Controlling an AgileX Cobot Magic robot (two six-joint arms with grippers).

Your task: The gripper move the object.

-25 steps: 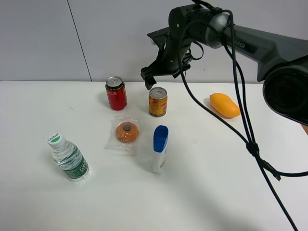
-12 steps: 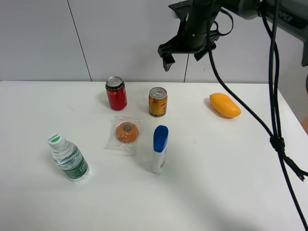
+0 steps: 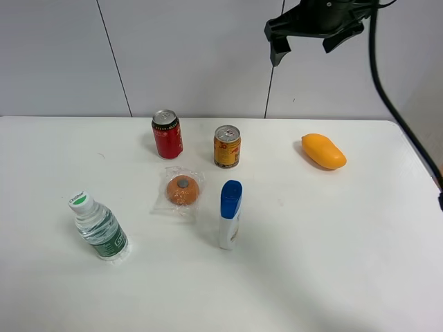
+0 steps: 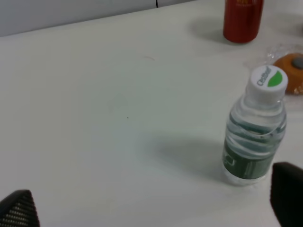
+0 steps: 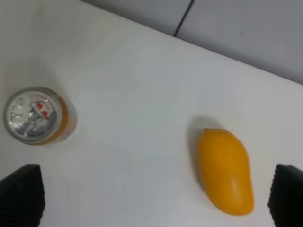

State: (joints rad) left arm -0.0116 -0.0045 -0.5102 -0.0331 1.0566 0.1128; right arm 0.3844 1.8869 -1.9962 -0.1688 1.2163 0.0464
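Observation:
The yellow-gold can (image 3: 227,146) with red markings and a silver top stands upright on the white table (image 3: 332,242), right of the red can. From above it shows in the right wrist view (image 5: 38,116). My right gripper (image 3: 304,38) is open and empty, high above the table's back edge, up and to the right of the yellow can. In the right wrist view the right gripper (image 5: 154,194) has its black fingertips (image 5: 21,191) wide apart. My left gripper (image 4: 154,203) is open and empty, high over the table near the water bottle; it is out of the exterior view.
A red soda can (image 3: 167,133) stands left of the yellow can. A wrapped orange (image 3: 183,190), a standing blue-capped white bottle (image 3: 230,213), a water bottle (image 3: 97,225) and a mango (image 3: 323,151) are on the table. A black cable (image 3: 408,131) hangs at the right.
My right gripper has risen from just above the yellow can and moved up and to the right, away from it. The objects on the table have not moved.

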